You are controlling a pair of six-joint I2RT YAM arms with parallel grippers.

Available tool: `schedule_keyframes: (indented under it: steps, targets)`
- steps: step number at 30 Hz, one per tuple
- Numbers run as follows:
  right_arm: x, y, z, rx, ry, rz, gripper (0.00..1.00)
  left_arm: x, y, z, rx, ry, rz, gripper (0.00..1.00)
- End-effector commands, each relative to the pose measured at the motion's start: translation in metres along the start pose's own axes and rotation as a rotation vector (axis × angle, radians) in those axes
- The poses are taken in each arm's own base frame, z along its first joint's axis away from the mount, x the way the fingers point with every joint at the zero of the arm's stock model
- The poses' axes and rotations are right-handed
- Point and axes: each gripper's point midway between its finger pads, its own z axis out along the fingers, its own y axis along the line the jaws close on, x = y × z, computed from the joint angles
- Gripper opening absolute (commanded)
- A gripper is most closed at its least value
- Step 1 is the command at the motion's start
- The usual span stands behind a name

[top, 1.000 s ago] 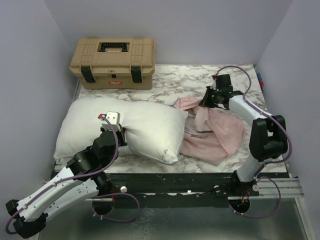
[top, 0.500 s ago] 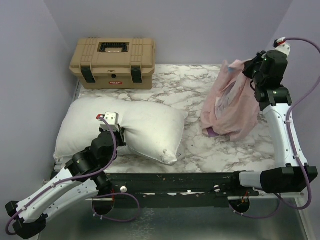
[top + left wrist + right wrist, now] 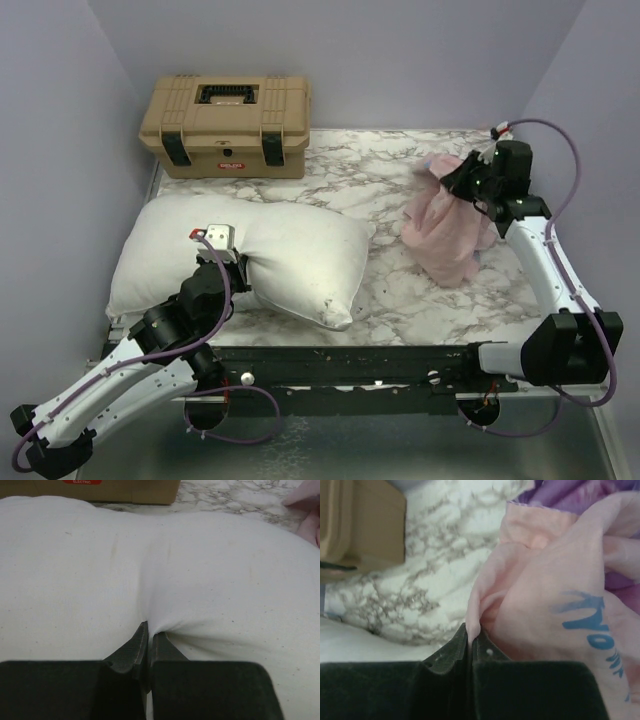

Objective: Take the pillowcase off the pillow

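Observation:
The white pillow (image 3: 260, 255) lies bare on the left half of the marble table. My left gripper (image 3: 232, 268) is shut on a pinch of its cover at the near edge; the wrist view shows the fabric (image 3: 150, 580) drawn into the closed tips (image 3: 148, 630). The pillowcase (image 3: 445, 225), pale pink side out, hangs bunched at the right, fully off the pillow, its lower end on the table. My right gripper (image 3: 458, 182) is shut on a fold of it (image 3: 475, 615), with purple print and blue letters beside (image 3: 590, 625).
A tan toolbox (image 3: 226, 125) stands at the back left, behind the pillow. Lilac walls close in the left, back and right. Bare marble table (image 3: 385, 290) lies between pillow and pillowcase. A black rail runs along the near edge.
My right gripper lifted the pillowcase high off the table at the right, then came down and a little left, so the cloth now bunches lower. The left arm and pillow stayed still.

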Motion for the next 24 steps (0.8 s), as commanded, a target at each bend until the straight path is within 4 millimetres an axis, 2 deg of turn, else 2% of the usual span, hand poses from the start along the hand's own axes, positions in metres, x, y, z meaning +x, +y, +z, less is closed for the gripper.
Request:
schedule_keyframes:
  steps: [1, 4, 7, 10, 13, 15, 17, 21, 24]
  targets:
    - [0.075, 0.011, 0.013, -0.168, 0.207, 0.109, 0.07, -0.024, 0.004, -0.003, -0.022, -0.09, -0.083, 0.0]
    - [0.127, 0.003, 0.02, -0.176, 0.352, 0.154, 0.09, -0.025, 0.004, -0.003, -0.019, -0.095, -0.089, 0.01]
    - [0.167, 0.0, 0.018, -0.198, 0.448, 0.175, 0.14, -0.026, 0.005, -0.005, -0.015, -0.101, -0.099, 0.06]
    - [0.194, 0.0, 0.011, -0.217, 0.519, 0.179, 0.21, -0.028, 0.005, -0.006, -0.01, -0.109, -0.114, 0.1]
    - [0.205, -0.001, 0.0, -0.221, 0.554, 0.168, 0.29, -0.03, 0.005, -0.008, -0.002, -0.12, -0.123, 0.14]
    - [0.2, 0.0, -0.008, -0.219, 0.54, 0.143, 0.38, -0.032, 0.005, -0.009, 0.003, -0.129, -0.128, 0.19]
    - [0.187, 0.002, -0.019, -0.211, 0.496, 0.109, 0.51, -0.035, 0.005, -0.011, 0.009, -0.14, -0.137, 0.23]
    - [0.141, 0.006, -0.044, -0.162, 0.345, 0.019, 0.75, -0.042, 0.005, -0.016, 0.033, -0.175, -0.175, 0.33]
    - [0.102, 0.008, -0.069, -0.111, 0.202, -0.044, 0.85, -0.05, 0.006, -0.022, 0.047, -0.21, -0.206, 0.43]
